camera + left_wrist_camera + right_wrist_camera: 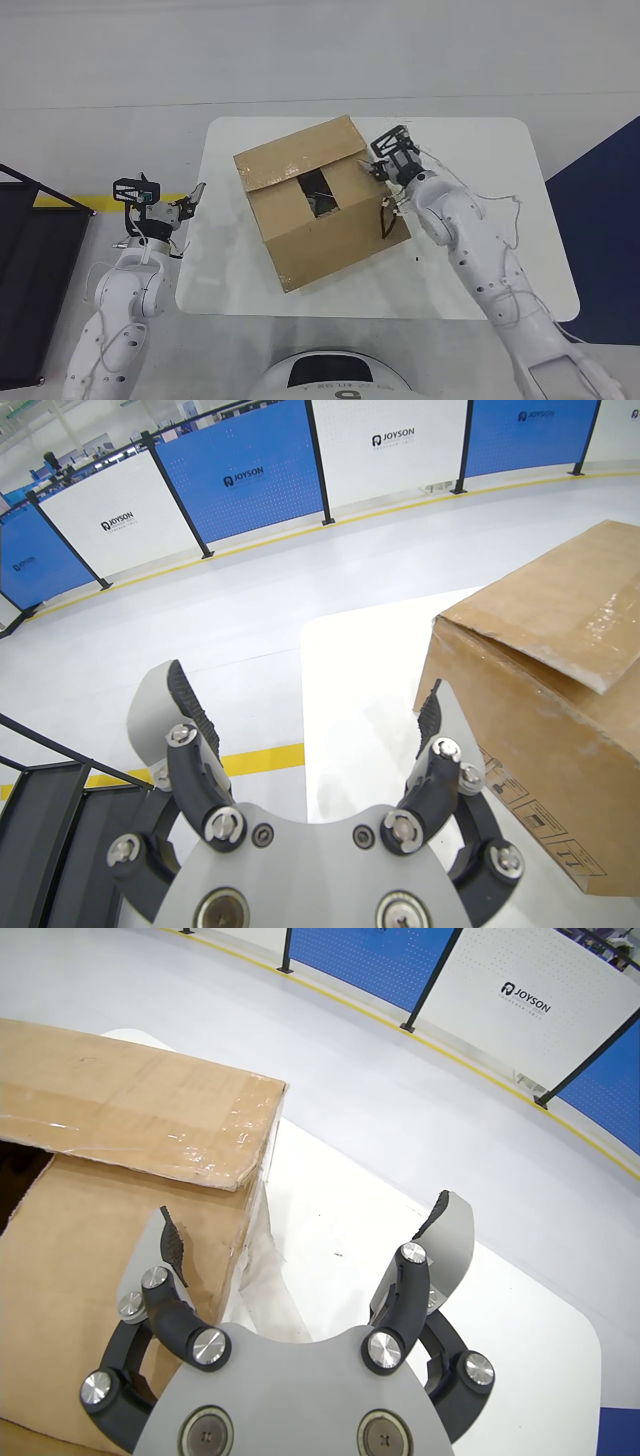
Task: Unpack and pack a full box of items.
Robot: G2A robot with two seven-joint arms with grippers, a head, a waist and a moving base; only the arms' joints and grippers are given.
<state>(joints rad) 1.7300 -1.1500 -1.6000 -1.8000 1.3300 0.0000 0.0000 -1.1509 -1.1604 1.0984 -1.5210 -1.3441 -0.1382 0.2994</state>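
Box: the cardboard box (pixel 322 203) is being carried by the white worktop (pixel 490 150), roughly mid-worktop, upright, turned at an angle to the worktop's edges.
Box top: the flaps (pixel 135 1098) are being kept mostly down, w/ tape remnants along their edges. A dark gap (pixel 318 192) is being left open at the centre; contents can't be made out.
Box side: handling symbols (pixel 545 815) are being shown low on the wall facing the L arm.
L tool: the left tool (pixel 305 680) is being held spread, nothing between the fingers. It is being kept at the worktop's left edge, near the box but apart from it.
R tool: the right tool (pixel 305 1205) is being held spread, nothing pinched. It is being kept at the box's far right corner, one finger (pixel 172 1238) over the box's top flap, the other over bare worktop. Contact w/ the cardboard can't be told.
Floor, L side: a black rack (pixel 30 250) is being bordered by a yellow floor line (pixel 60 200).
Bkgd: blue and white partition panels (pixel 200 500) are being lined up beyond the floor.
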